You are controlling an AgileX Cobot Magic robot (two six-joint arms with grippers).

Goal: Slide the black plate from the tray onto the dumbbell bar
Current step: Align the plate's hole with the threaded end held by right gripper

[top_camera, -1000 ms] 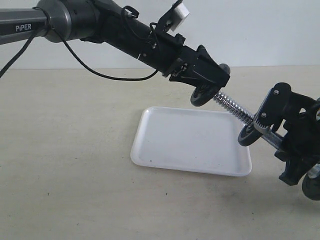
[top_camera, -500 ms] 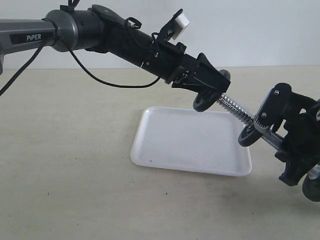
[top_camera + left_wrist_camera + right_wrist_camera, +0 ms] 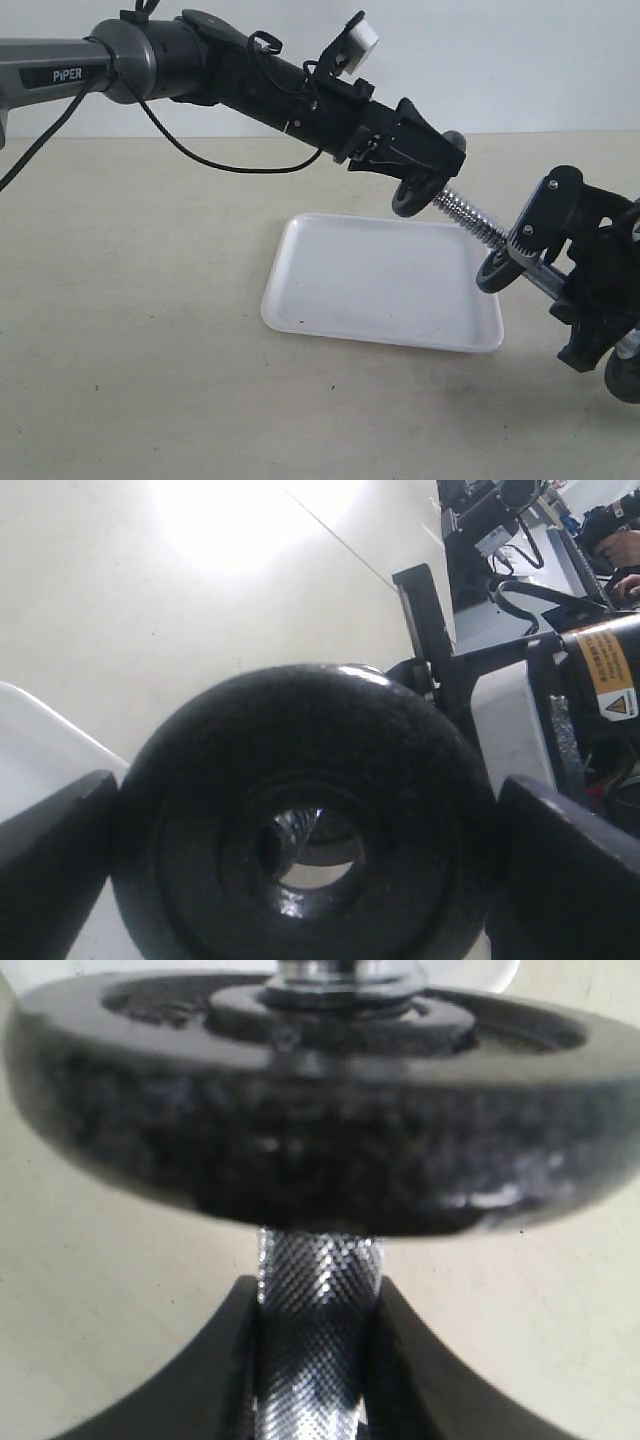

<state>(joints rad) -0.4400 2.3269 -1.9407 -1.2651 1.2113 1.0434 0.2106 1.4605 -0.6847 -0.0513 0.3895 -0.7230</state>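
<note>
My left gripper [image 3: 415, 190] is shut on the black plate [image 3: 410, 197], held on edge in the air above the far right of the tray [image 3: 330, 290]. In the left wrist view the black plate [image 3: 300, 820] fills the space between the fingers [image 3: 55, 870], and the bar's shiny tip shows inside its centre hole. The dumbbell bar [image 3: 465, 215] slants up and left, its threaded end meeting the plate. My right gripper [image 3: 562, 288] is shut on the knurled shaft of the dumbbell bar [image 3: 315, 1330], just behind a larger black disc [image 3: 320, 1150].
The white tray lies on the beige table with nothing in it. The larger black disc [image 3: 497, 270] sits on the bar near the right gripper, and another disc [image 3: 622, 375] shows at the bar's low end by the right edge. A black cable [image 3: 230, 160] hangs under the left arm.
My left gripper has carried the black plate slightly right and down along the bar's line, so less of the threaded end shows. The right gripper and bar have stayed put.
</note>
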